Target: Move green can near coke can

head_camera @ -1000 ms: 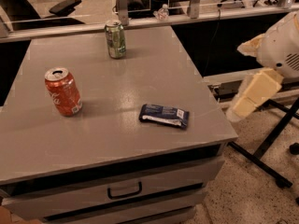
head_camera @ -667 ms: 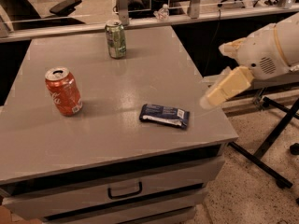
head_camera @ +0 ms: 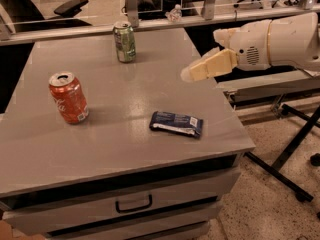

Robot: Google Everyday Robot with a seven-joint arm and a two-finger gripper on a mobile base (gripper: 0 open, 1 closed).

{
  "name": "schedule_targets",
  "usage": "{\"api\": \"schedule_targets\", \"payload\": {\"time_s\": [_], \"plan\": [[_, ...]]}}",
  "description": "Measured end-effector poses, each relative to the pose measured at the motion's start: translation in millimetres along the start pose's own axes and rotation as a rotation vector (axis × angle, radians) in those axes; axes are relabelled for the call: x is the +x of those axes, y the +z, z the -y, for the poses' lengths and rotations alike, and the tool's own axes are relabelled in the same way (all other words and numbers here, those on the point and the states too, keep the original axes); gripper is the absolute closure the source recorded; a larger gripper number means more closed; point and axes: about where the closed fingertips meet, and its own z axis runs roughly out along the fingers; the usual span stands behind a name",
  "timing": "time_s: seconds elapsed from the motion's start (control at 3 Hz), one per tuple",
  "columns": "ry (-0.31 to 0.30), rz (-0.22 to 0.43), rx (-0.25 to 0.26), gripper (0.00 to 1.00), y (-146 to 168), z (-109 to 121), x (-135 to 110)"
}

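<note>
The green can stands upright at the far edge of the grey table, left of its middle. The coke can, red-orange with white script, stands upright near the left side, well apart from the green can. My gripper reaches in from the right on a white arm. It hovers above the table's right edge, to the right of the green can and clear of it. Its cream fingers stand apart and hold nothing.
A flat dark blue snack packet lies on the table's right front part, below the gripper. The table has drawers with a handle at the front. Black stand legs cross the floor to the right. A rail and chairs are behind.
My gripper and arm have swung in from the right, from beside the table's right edge to above it, closer to the green can. The cans and packet have not moved.
</note>
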Motion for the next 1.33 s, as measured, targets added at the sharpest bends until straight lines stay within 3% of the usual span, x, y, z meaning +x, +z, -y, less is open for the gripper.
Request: {"api": "schedule_targets", "payload": {"time_s": [0.33, 0.67, 1.0, 1.33], "plan": [[-0.004, -0.007, 0.004, 0.00, -1.2, 0.9, 1.3], [-0.004, 0.032, 0.008, 0.00, 15.0, 9.8, 1.4], [-0.020, 0.093, -0.027, 0.00, 51.8, 27.3, -7.4], [-0.043, 0.163, -0.091, 0.00, 108.0, 40.2, -21.0]]}}
